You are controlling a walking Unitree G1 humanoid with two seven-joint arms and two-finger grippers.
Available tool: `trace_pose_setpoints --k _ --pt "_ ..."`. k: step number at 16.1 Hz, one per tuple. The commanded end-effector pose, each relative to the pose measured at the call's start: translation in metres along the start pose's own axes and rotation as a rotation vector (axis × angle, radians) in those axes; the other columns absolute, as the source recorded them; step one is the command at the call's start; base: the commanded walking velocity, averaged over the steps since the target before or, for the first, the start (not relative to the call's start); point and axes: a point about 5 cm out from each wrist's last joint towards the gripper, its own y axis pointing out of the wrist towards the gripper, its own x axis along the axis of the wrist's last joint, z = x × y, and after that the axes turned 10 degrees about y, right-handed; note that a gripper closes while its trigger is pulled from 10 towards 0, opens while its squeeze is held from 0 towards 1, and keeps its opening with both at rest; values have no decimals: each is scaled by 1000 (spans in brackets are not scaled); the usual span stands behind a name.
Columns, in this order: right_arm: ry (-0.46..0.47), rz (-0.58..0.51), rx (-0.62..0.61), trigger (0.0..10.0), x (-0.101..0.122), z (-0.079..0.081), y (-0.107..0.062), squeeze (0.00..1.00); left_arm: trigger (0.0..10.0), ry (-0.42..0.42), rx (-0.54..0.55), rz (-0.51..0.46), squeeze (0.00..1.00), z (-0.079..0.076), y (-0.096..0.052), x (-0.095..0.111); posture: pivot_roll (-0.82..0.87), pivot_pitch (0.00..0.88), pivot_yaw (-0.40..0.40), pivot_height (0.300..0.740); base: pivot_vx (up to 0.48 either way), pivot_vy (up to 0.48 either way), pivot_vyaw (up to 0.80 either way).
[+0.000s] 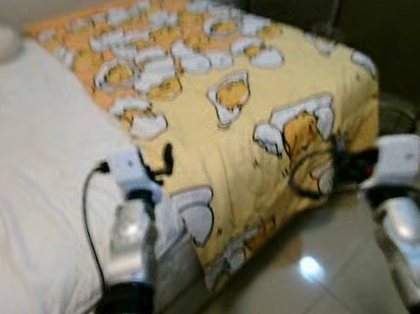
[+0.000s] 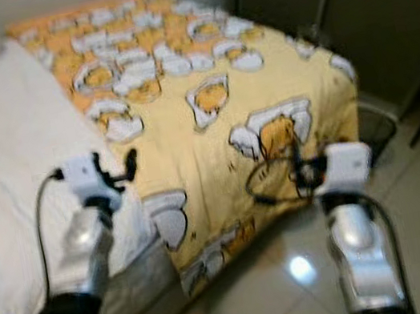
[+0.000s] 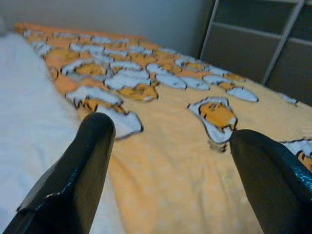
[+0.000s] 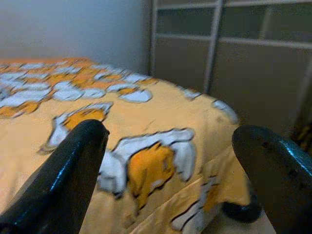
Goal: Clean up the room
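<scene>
Over the yellow blanket [image 1: 216,148] on the bed, the left gripper [image 3: 170,146] hovers with fingers spread wide. Near the bed's foot edge, the right gripper [image 4: 170,146] is likewise spread apart, holding nothing.

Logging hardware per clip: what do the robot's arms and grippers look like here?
Both arms are shiny silver with white housings at the wrists and black joints lower down. A black cable loops along the left arm; the right arm has black wiring near its wrist. Each gripper has two long glossy black fingers.
</scene>
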Motion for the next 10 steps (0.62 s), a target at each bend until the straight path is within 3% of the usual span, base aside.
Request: trace_pose_setpoints --k 1,3,4,5,6,10 --pt "1 -17 -30 10000 2 -4 2 1000 10000 21 -43 -38 0 -9 4 12 -68 0 12 740 0 0 0" --pt "33 -7 -54 10000 -2 -2 -1 1000 10000 100 -94 -38 0 -15 9 17 -73 0 23 740 0 -240 0" --pt "29 4 -70 10000 -5 -2 -2 925 10000 96 -107 -36 0 -18 11 19 -84 0 40 740 0 -480 0" --pt "16 5 -65 10000 -5 0 -2 51 10000 102 -115 -38 0 -20 12 20 -94 0 49 740 0 -472 0" --pt "4 -6 -51 10000 -4 3 -2 0 10000 118 -141 -40 0 -24 13 21 -108 0 57 740 0 -472 0" --pt "-40 -9 0 10000 -4 10 -3 0 10000 110 -167 -17 0 -34 14 17 -138 0 64 740 0 -472 0"
